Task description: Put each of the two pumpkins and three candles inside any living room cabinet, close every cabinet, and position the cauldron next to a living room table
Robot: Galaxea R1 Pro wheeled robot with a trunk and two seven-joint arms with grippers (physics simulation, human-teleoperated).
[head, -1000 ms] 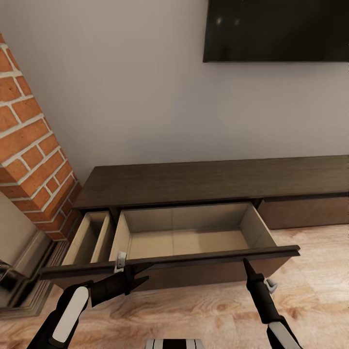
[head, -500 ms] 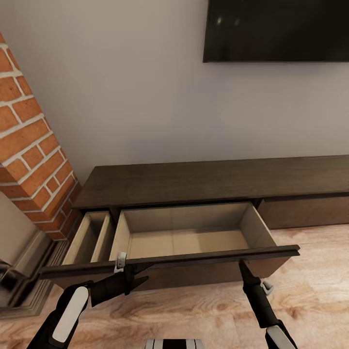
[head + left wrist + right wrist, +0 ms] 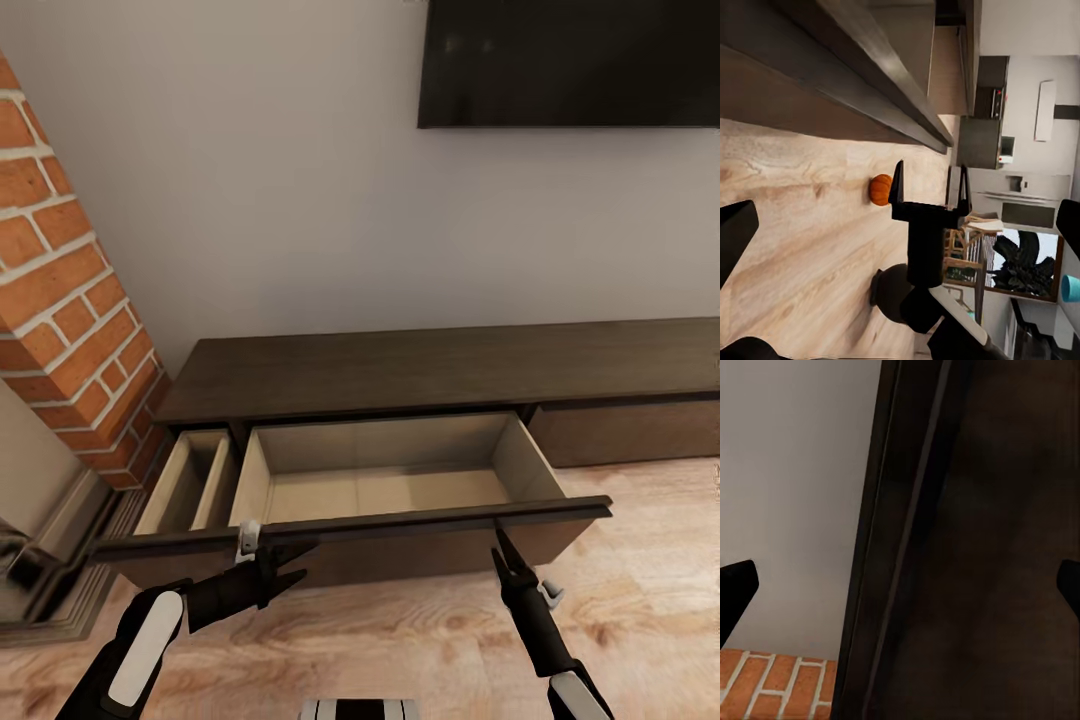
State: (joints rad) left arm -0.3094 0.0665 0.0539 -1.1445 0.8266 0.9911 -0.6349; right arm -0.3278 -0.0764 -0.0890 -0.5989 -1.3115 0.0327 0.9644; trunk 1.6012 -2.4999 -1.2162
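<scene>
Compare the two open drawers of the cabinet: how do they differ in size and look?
The wide drawer spans the cabinet's middle section, while the narrow drawer sits at its left end, next to the brick column. The wide drawer shows a broad bare floor; the narrow drawer shows only a thin strip between its walls. Both are pulled out, have pale beige insides, and hold nothing visible.

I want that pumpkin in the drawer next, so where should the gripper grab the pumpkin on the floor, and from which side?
Probably the ribbed round body of the pumpkin, fingers either side of its widest part, coming from above: it sits on open wooden floor near the cabinet, and the stem looks too small to hold.
</scene>
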